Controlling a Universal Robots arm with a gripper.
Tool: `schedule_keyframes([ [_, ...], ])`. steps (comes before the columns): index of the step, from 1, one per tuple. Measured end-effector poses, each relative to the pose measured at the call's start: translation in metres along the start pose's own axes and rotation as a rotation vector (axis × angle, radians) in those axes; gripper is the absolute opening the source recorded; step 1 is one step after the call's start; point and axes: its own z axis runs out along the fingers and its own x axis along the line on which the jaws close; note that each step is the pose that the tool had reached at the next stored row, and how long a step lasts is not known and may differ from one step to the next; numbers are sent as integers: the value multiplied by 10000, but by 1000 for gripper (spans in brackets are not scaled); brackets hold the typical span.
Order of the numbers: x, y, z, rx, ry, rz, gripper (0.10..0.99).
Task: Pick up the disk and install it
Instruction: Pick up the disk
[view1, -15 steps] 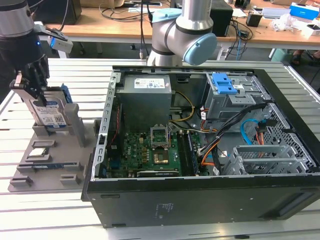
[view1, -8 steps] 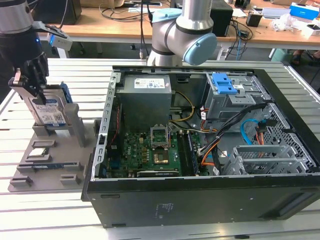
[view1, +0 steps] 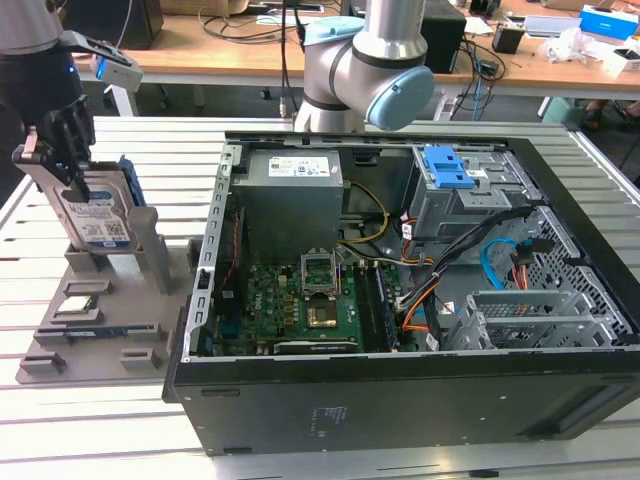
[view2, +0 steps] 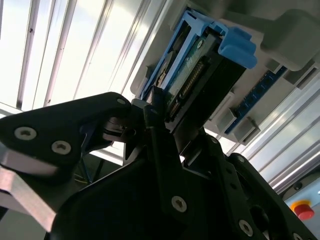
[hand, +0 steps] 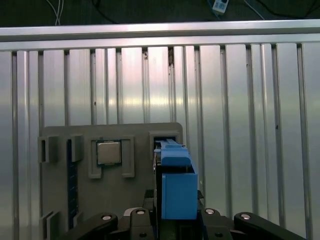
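Observation:
The disk (view1: 98, 215), a silver drive with a white-and-blue label and blue side rails, stands on edge at the exterior view's left. Its lower end is at the upright slot of the grey holder plate (view1: 105, 325). My gripper (view1: 68, 172) comes down on its top end, and the black fingers (view1: 52, 140) are shut on the disk from both sides. In both wrist views the disk's blue rail (hand: 177, 192) (view2: 235, 42) runs out from between the fingers (hand: 207, 216) (view2: 150, 112). The connector edge of the disk (view2: 192, 80) faces the second wrist camera.
An open computer case (view1: 300, 410) lies to the exterior view's right of the holder plate. Inside are a grey power supply (view1: 290, 195), a motherboard (view1: 300, 300) and a drive cage with a blue clip (view1: 452, 168). The plate also carries a processor chip (hand: 109, 152) and a memory stick (hand: 72, 175).

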Motion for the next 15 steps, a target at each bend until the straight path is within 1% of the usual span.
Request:
schedule_keyframes([
  [7, -3, -3, -110, 0, 0, 0, 361],
  [15, -3, -4, -192, 0, 0, 0, 361],
])
